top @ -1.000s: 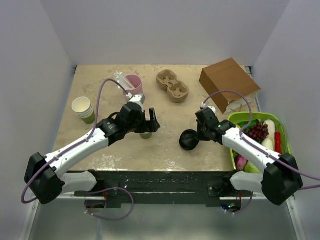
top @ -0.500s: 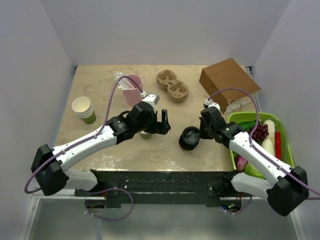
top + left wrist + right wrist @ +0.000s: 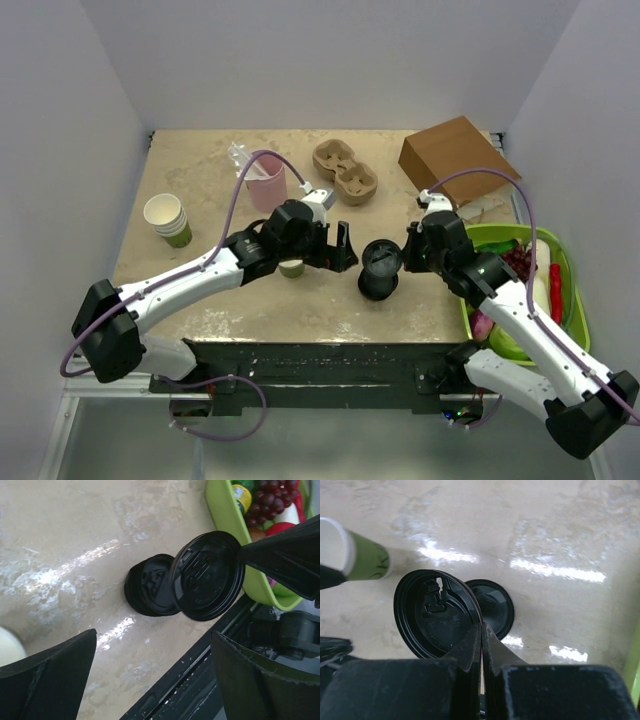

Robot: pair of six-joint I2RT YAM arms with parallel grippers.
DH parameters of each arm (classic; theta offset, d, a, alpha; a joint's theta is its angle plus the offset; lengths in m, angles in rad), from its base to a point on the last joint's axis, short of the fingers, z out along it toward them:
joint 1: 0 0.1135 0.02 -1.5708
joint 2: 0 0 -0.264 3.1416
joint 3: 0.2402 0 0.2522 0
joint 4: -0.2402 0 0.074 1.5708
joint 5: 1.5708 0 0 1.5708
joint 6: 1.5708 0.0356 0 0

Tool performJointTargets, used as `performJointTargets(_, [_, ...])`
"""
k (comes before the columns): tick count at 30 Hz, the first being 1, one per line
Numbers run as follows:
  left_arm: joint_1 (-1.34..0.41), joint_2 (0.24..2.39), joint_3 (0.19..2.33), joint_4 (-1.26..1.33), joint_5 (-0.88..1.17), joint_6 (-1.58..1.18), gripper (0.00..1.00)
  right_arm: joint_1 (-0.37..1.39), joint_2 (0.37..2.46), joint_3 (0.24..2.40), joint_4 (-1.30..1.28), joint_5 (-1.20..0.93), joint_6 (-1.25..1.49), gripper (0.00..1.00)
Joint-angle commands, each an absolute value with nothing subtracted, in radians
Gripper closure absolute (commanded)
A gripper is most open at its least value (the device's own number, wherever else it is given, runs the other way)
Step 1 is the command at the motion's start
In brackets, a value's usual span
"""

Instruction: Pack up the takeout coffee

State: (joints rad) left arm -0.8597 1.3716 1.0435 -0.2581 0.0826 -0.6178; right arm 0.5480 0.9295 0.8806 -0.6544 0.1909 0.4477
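The small cream-white paper cup [image 3: 291, 267] with a green lower band stands open-topped and lidless on the table, just left of my left gripper [image 3: 341, 248]. The left wrist view catches only its edge [image 3: 7, 646]; it also shows in the right wrist view [image 3: 351, 553]. My left gripper [image 3: 154, 635] is open and empty. My right gripper [image 3: 406, 254] is shut on the rim of a round black lid [image 3: 381, 256], holding it on edge above the table. A second black lid [image 3: 377, 288] lies flat beneath. Both lids show in the wrist views: held [image 3: 207, 575] [image 3: 437, 612], lying [image 3: 149, 592] [image 3: 493, 607].
A taller pink cup [image 3: 268, 181] and a stack of white cups [image 3: 167, 218] stand at the back left. A cardboard cup carrier [image 3: 345, 172] and a brown paper bag [image 3: 456, 163] are at the back. A green basket [image 3: 478, 232] of fruit sits at the right.
My right gripper has lifted the black lid off the table and tipped it on edge. My left gripper has moved right, away from the small cup and toward the lids.
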Motion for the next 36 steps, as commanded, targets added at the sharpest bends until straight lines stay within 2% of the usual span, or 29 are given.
performJointTargets(1, [-0.862,1.374,1.071,-0.144,0.206,-0.598,0.0,0.545,0.887,0.942,-0.575,-0.042,0.379,1.0])
performJointTargets(2, [-0.862,1.379,1.072,-0.143,0.207,-0.606,0.01,0.545,0.887,0.946,-0.568,-0.07,0.376,1.0])
performJointTargets(5, [-0.862,1.394,1.075,-0.152,0.187,-0.627,0.1,0.546,0.887,0.956,-0.54,-0.161,0.356,1.0])
performJointTargets(8, [-0.862,1.402,1.077,-0.155,0.161,-0.647,0.33,0.546,0.882,0.946,-0.499,-0.211,0.351,1.0])
performJointTargets(9, [-0.864,1.402,1.08,-0.156,0.157,-0.655,0.52,0.546,0.884,0.945,-0.491,-0.216,0.351,1.0])
performJointTargets(11, [-0.864,1.399,1.08,-0.152,0.152,-0.679,0.66,0.546,0.893,0.945,-0.492,-0.212,0.353,1.0])
performJointTargets(12, [-0.864,1.39,1.078,-0.143,0.153,-0.687,0.78,0.546,0.896,0.945,-0.494,-0.193,0.353,1.0])
performJointTargets(14, [-0.864,1.375,1.054,-0.103,0.141,-0.713,0.87,0.546,0.9,0.94,-0.491,-0.195,0.322,1.0])
performJointTargets(15, [-0.864,1.362,1.049,-0.1,0.134,-0.722,0.95,0.545,0.896,0.933,-0.477,-0.172,0.313,1.0])
performJointTargets(16, [-0.864,1.356,1.045,-0.103,0.13,-0.732,0.98,0.546,0.879,0.928,-0.462,-0.166,0.304,0.97])
performJointTargets(17, [-0.864,1.351,1.045,-0.109,0.117,-0.741,1.0,0.545,0.868,0.922,-0.431,-0.158,0.293,0.88])
performJointTargets(19, [-0.862,1.336,1.046,-0.133,0.103,-0.752,1.0,0.545,0.85,0.926,-0.411,-0.163,0.258,0.78])
performJointTargets(20, [-0.862,1.329,1.046,-0.143,0.094,-0.756,1.0,0.546,0.833,0.94,-0.394,-0.175,0.239,0.57])
performJointTargets(21, [-0.859,1.322,1.049,-0.156,0.087,-0.759,1.0,0.546,0.822,0.948,-0.385,-0.182,0.218,0.49])
performJointTargets(26, [-0.757,1.331,1.152,-0.385,0.165,-0.749,1.0,0.546,0.727,0.856,-0.136,-0.359,0.088,0.36])
performJointTargets(27, [-0.729,1.336,1.17,-0.432,0.19,-0.743,1.0,0.548,0.697,0.832,-0.077,-0.38,0.066,0.13])
performJointTargets(28, [-0.679,1.335,1.198,-0.512,0.213,-0.735,1.0,0.551,0.684,0.81,-0.022,-0.403,0.045,0.02])
performJointTargets(29, [-0.658,1.327,1.209,-0.55,0.231,-0.718,1.0,0.56,0.68,0.784,0.068,-0.481,0.014,0.02])
performJointTargets(31, [-0.621,1.319,1.258,-0.681,0.213,-0.695,1.0,0.583,0.707,0.798,0.092,-0.523,-0.111,0.02])
performJointTargets(33, [-0.601,1.324,1.323,-0.814,0.224,-0.651,1.0,0.652,0.785,0.866,0.008,-0.552,-0.318,0.02])
performJointTargets(36, [-0.572,1.35,1.399,-0.987,0.232,-0.618,1.0,0.81,0.863,0.942,-0.129,-0.479,-0.634,0.02])
